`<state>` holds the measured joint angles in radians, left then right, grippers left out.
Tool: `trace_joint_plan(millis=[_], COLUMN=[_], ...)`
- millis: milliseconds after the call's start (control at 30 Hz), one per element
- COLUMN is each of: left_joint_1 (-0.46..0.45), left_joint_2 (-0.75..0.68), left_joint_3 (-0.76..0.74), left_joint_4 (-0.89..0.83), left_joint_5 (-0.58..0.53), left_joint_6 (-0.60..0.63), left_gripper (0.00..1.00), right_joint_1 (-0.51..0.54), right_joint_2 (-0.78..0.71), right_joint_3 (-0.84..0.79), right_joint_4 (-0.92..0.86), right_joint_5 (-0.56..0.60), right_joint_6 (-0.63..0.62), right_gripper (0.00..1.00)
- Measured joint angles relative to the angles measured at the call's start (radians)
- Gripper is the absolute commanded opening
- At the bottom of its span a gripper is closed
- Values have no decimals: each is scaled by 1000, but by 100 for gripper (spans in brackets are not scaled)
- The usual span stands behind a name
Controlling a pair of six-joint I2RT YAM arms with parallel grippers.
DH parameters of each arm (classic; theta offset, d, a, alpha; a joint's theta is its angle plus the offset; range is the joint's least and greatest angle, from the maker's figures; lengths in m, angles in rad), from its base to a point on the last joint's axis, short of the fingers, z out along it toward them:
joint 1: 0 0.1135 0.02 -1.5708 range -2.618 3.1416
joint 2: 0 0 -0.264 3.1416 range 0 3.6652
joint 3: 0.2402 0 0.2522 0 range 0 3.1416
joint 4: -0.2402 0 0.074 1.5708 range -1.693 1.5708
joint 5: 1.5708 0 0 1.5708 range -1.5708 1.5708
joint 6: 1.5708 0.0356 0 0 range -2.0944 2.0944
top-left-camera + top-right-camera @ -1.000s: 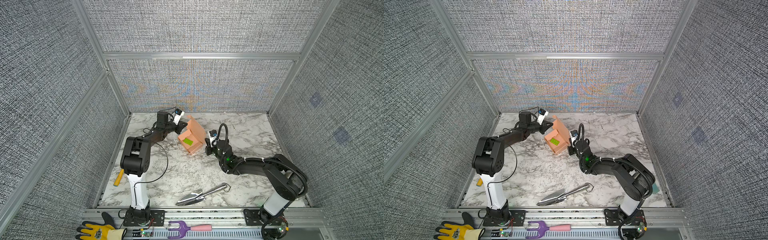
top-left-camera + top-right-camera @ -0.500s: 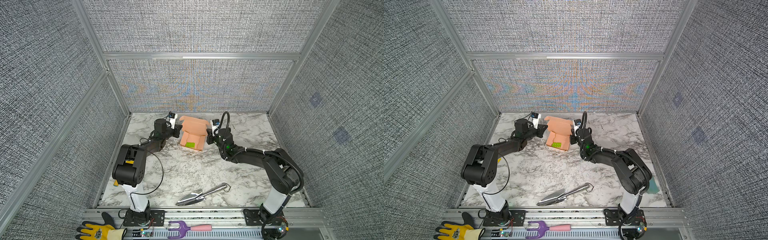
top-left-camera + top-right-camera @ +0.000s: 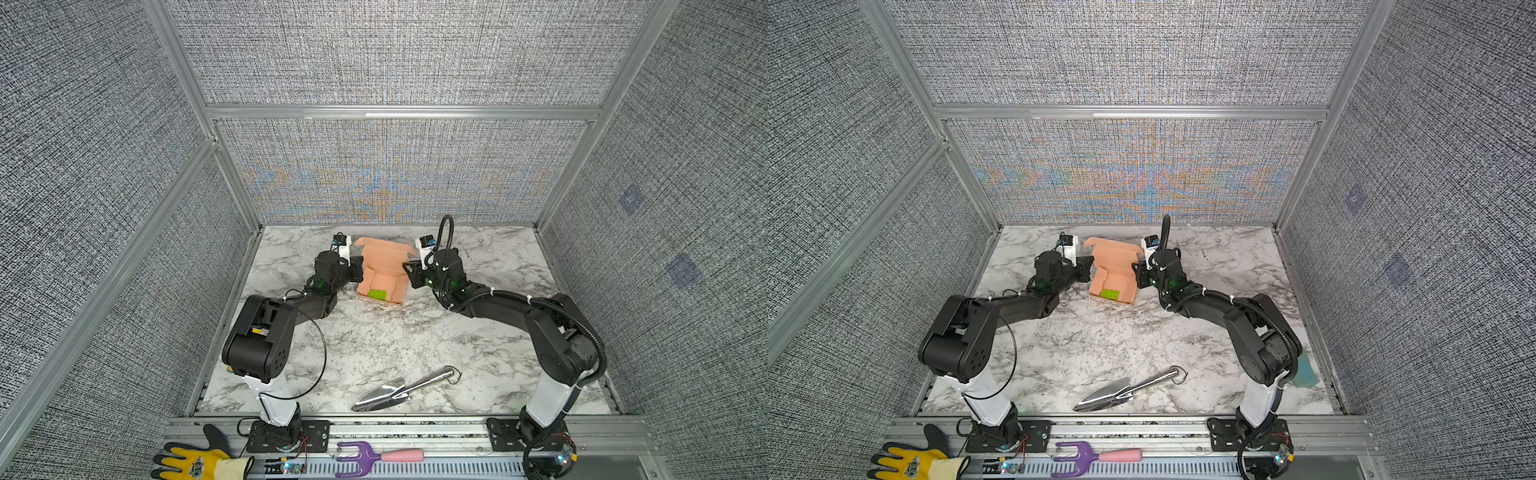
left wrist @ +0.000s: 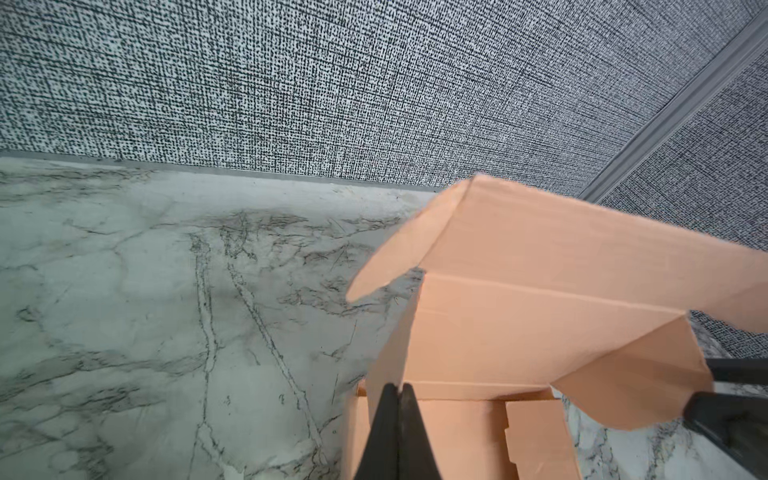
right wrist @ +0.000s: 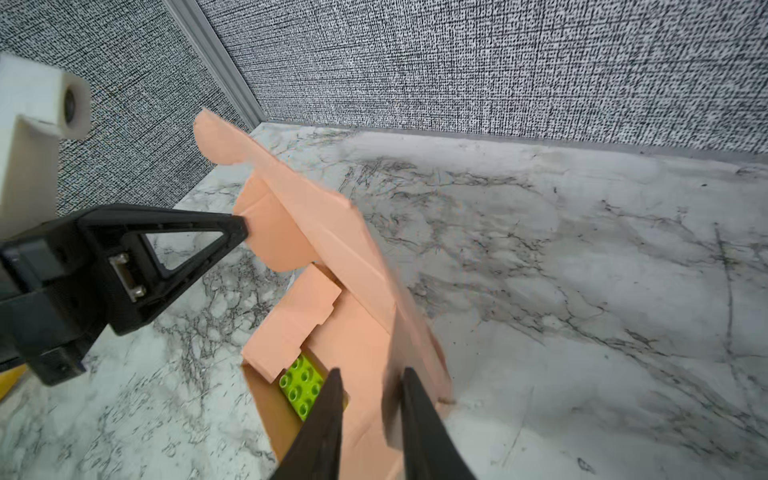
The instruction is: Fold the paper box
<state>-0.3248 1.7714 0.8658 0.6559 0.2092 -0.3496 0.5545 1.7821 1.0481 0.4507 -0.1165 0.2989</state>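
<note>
Shut to a hairline, the black left gripper [image 4: 399, 388] is being pressed onto the left edge of the salmon-pink, die-cut thin-cardboard paper box [image 3: 386, 279], and the sheet appears to be pinched there. That box is being supported by the white marble-patterned tabletop [image 3: 374, 340] near the back wall, between the two grippers, with its lid [image 3: 384, 249] standing raised and open. Because thin card is being gripped at one small spot, a crease or tear is being risked if that arm is pulled sideways, and the whole box could be dragged or swung instead of folded. Inside, a notched side flap [image 5: 295, 328] is being seen leaning inward next to a small lime-green studded toy brick [image 5: 301, 388]; if the lid is brought down now, that flap is likely to be trapped crooked against the brick. Farther right, the raised lid's right side flap is being straddled by the black right gripper [image 5: 371, 372], whose jaws are parted and clamping nothing, both fingers [image 5: 324, 424] being poised well above the brick. As that side is being given no hold, the flap could be sprung outward, and on a careless withdrawal it could be snagged.
</note>
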Motion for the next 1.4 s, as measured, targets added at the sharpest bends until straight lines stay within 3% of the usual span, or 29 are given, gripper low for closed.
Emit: trace_joint_plan(millis=[133, 367, 667, 1133, 1400], left_joint_1=[0, 0, -2, -39, -72], left_joint_2=[-11, -16, -16, -8, -5], left_joint_3=[-18, -45, -81, -132, -122], left_joint_4=[3, 31, 83, 179, 183], left_joint_5=[-26, -27, -22, -19, -52], left_joint_6=[-10, -18, -25, -23, -21], left_gripper=[0, 0, 0, 0, 0], right_joint_1=[-40, -144, -240, -258, -203], right_joint_2=[-46, -101, 103, 348, 320], right_joint_3=[-34, -93, 166, 478, 444], right_joint_4=[-3, 18, -73, -254, -291], right_joint_5=[-50, -101, -162, -210, -172], right_joint_6=[30, 78, 108, 109, 166], right_gripper=[43, 43, 41, 36, 23])
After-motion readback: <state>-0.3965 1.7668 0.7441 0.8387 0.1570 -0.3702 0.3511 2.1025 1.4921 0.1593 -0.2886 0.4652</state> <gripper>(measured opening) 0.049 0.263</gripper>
